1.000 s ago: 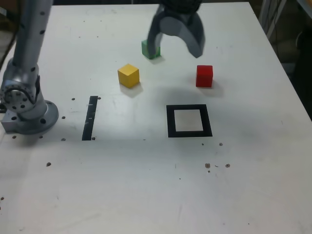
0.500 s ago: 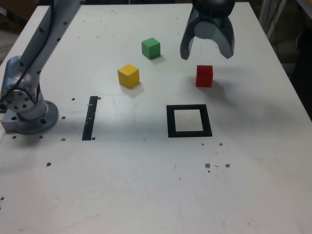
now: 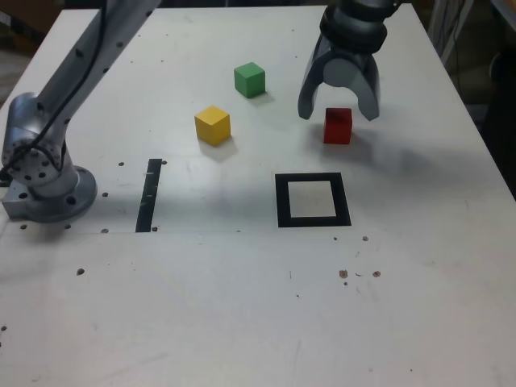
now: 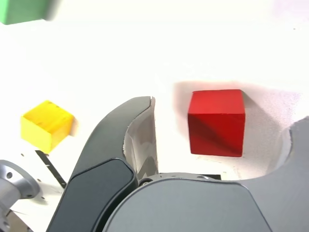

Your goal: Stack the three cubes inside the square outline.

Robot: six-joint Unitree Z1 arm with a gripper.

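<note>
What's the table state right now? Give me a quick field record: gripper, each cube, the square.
gripper: open, fingers straddling the red cube, not closed on it
red cube: on the table, between the fingers, behind the square in the exterior view
yellow cube: on the table, alone, toward the exterior view's left
green cube: on the table, farther back than the yellow cube
square outline: empty, no cube inside
stack: not started
</note>
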